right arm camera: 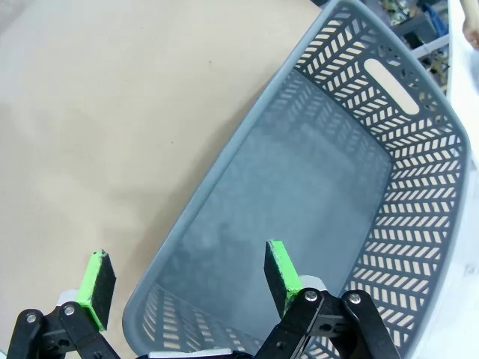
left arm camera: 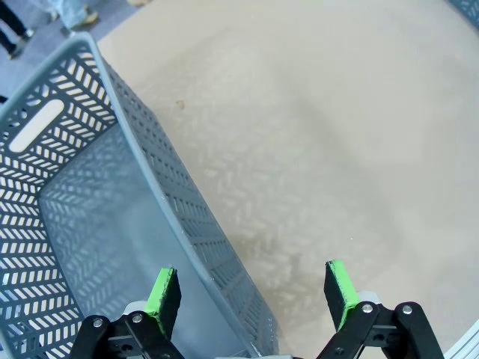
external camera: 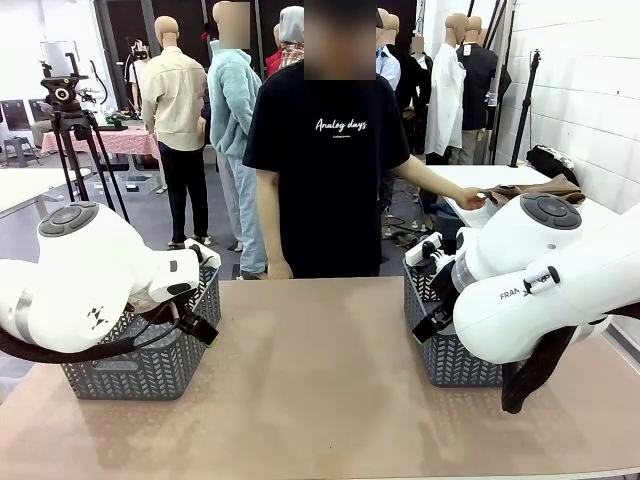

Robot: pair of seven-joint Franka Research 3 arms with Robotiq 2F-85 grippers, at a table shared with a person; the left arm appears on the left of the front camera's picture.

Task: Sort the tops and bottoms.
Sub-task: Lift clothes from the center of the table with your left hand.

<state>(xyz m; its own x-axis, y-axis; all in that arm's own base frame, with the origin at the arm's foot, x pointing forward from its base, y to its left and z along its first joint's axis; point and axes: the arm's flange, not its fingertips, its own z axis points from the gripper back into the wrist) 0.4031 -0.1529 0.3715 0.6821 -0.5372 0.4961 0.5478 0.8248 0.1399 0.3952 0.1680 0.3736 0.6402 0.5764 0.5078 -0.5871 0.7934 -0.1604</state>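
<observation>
A khaki tan garment (external camera: 532,190), one of the tops, lies on a white side table (external camera: 470,176) behind the far right corner, and the person's hand (external camera: 474,198) rests on its edge. The bottoms are out of view. My left gripper (left arm camera: 252,283) hangs open over the right wall of the empty left grey basket (left arm camera: 82,224), one pad inside and one outside. In the front view it (external camera: 200,328) sits at that basket's (external camera: 130,372) right rim. My right gripper (right arm camera: 188,271) is open astride the left wall of the empty right basket (right arm camera: 314,187), low by that basket (external camera: 452,362) in the front view (external camera: 428,325).
The tan table top (external camera: 320,380) stretches between the two baskets. A person in a black T-shirt (external camera: 325,150) stands at the far edge, one arm stretched toward the side table. A dark bundle (external camera: 550,160) lies on that table's far end.
</observation>
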